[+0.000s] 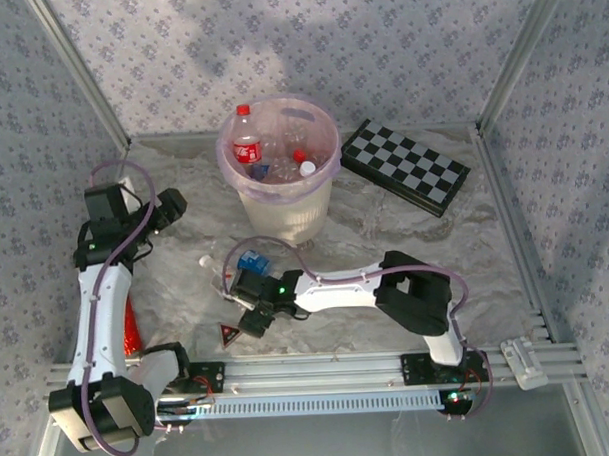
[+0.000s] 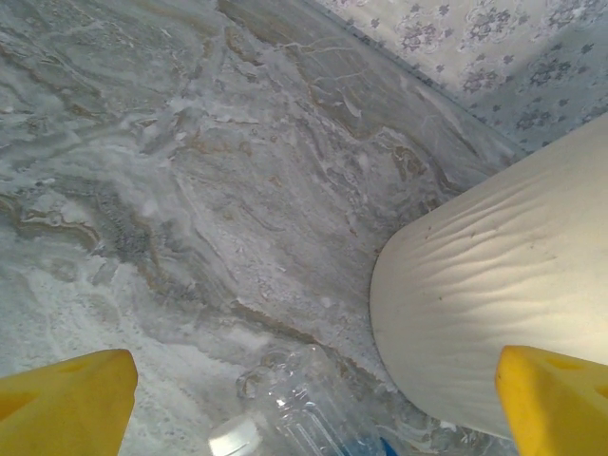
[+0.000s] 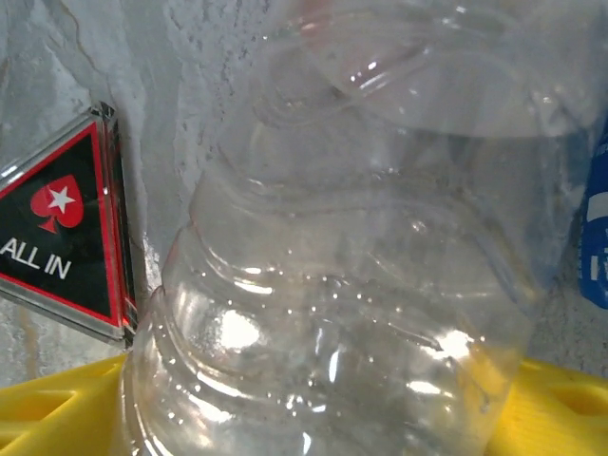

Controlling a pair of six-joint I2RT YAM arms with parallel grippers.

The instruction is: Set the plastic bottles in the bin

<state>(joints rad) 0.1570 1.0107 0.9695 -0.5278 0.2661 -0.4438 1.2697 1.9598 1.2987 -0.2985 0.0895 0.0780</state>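
Note:
The cream-white bin [image 1: 284, 204] with a pinkish bag over its rim holds several plastic bottles [image 1: 247, 142]. In front of it a clear bottle with a blue label [image 1: 248, 262] and a white cap lies on the table. My right gripper [image 1: 254, 316] is open, and another bottle's clear body [image 3: 351, 285] sits between its yellow fingers [image 3: 57, 413], touching both. My left gripper [image 1: 169, 206] hangs open and empty left of the bin. Its camera sees the bin's wall [image 2: 494, 285] and the blue-labelled bottle [image 2: 294, 408] below. A red bottle [image 1: 131, 332] lies mostly hidden under the left arm.
A dark triangular piece with a red mark [image 1: 229, 336], reading "ALL IN" [image 3: 57, 228], lies just left of the right gripper. A black-and-white checkerboard [image 1: 405, 166] lies right of the bin. Patterned walls close in the marbled table [image 1: 385, 235] on three sides.

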